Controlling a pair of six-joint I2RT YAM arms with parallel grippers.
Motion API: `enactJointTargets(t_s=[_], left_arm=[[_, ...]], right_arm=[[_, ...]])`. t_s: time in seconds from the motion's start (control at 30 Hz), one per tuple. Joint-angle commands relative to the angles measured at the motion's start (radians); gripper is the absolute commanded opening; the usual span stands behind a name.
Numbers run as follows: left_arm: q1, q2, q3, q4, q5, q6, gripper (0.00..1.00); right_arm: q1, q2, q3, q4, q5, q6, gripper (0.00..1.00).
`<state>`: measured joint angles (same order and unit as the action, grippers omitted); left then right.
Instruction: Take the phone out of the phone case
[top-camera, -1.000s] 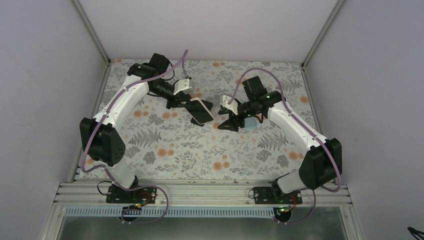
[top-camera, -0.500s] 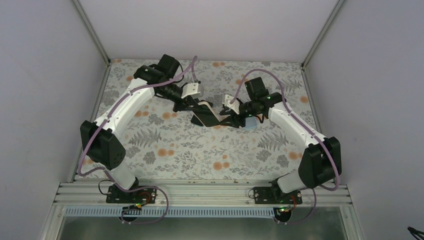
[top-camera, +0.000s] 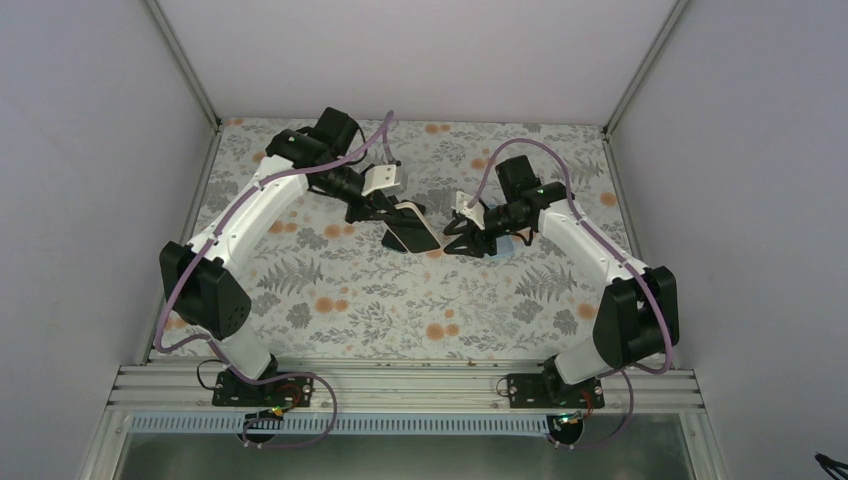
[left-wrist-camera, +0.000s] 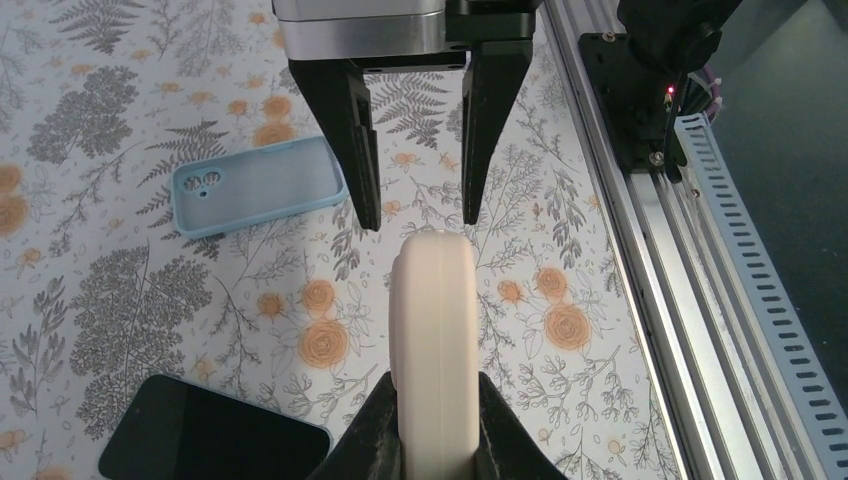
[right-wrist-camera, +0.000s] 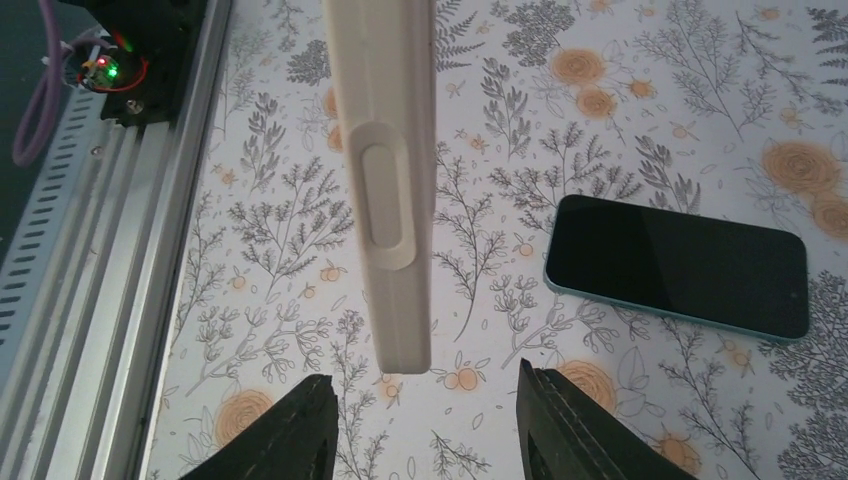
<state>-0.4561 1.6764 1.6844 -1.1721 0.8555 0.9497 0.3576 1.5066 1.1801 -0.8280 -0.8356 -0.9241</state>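
- The left gripper (left-wrist-camera: 432, 400) is clamped tight across the flat faces of the cream case (left-wrist-camera: 432, 300). It holds the case edge-on in the air above the middle of the table (top-camera: 330, 300), toward the far edge.
- The right gripper (right-wrist-camera: 422, 385) has its jaws partly open and holds nothing. It faces the case's free end, just short of it and not touching.
- The phone (top-camera: 415, 233) shows only in the top view, as a dark face inside the pale rim, so it is probably not out yet.
- Handling, judged: the case looks matte, thick-walled and slightly rubbery, so it should flex at the lip and give decent friction. The phone inside is rigid, its glass face is fragile, and it is the heavier part.
- Where to grab, judged: pinch the case lip at a free-end corner and peel it back. Don't squeeze both faces, since that pins phone and case together.
- Keep clear of the side button (right-wrist-camera: 385, 205).
- Risk, judged: the phone could pop free and drop onto the table.
- A blue case (left-wrist-camera: 260, 185) lies empty on the table under the right arm. A bare black phone (right-wrist-camera: 680, 262) lies flat below the held case.
- Hidden: both wrist views see the cream case edge-on, so neither the screen nor the back shows.
- The left finger contact is cut off at the bottom of its wrist view.
- I can't pick out the bare black phone in the top view, where the held case is too small for lip detail.
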Motion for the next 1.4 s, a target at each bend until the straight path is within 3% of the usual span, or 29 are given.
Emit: enactJointTargets(t_s=[0.0,0.77,1.07,1.23,1.37], left_arm=[[-0.003,-0.017,0.039,0.006,0.04,-0.004,0.02],[-0.013,-0.01,0.049,0.0,0.055,-0.008,0.02],[-0.018,0.004,0.076,-0.063,0.1,0.036,0.02],[-0.023,0.051,0.119,-0.181,0.154,0.107,0.02],[-0.054,0.049,0.094,-0.184,0.135,0.115,0.02]], right_arm=[[-0.005,0.0,0.002,-0.025,-0.064,-0.035,0.47],[0.008,0.05,0.012,0.024,-0.07,0.004,0.31],[0.008,0.076,0.059,-0.006,-0.013,-0.05,0.18],[0.008,0.104,0.12,-0.054,0.035,-0.111,0.16],[0.007,0.137,0.181,-0.109,0.059,-0.164,0.16]])
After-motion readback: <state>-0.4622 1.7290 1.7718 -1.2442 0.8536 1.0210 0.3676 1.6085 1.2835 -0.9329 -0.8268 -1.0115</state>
